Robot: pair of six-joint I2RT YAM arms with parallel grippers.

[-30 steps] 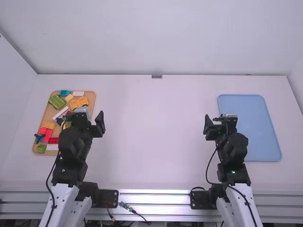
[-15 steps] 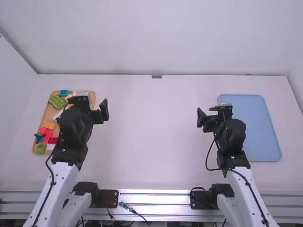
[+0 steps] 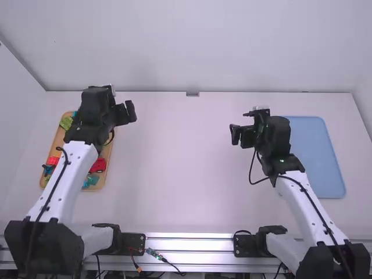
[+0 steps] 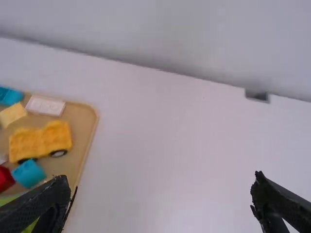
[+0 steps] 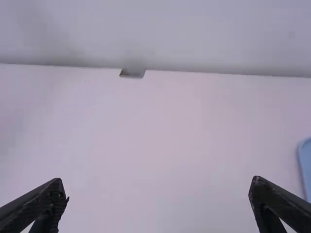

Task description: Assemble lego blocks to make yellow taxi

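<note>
The left pincer (image 3: 125, 113), black and two-fingered, stands open at the right side of a tan tray (image 3: 108, 156) on the white desk (image 3: 180, 163); its fingers are spread wide with nothing between them. The right pincer (image 3: 242, 135), also black and two-fingered, is open and holding nothing, near the left side of a pale blue rectangular tray (image 3: 325, 157) with rounded corners. The toy bricks for the taxi lie on the tan tray. In the left wrist view, a yellow brick piece with black wheels (image 4: 41, 141) sits close to one of its rounded corners, with a pale yellow block (image 4: 12, 115), a flat white brick (image 4: 45, 105) and a bright blue brick (image 4: 9, 96) near it. A teal block (image 4: 29, 173) lies just beside a dark red block (image 4: 5, 179). The high view gives more pieces on the same tray: a green brick (image 3: 65, 122) toward the far left corner, and a red piece (image 3: 99, 165) near the right edge. The left arm covers part of the tray there. A small dark grey rectangle (image 3: 192, 93) sits at the middle of the desk's far edge.
</note>
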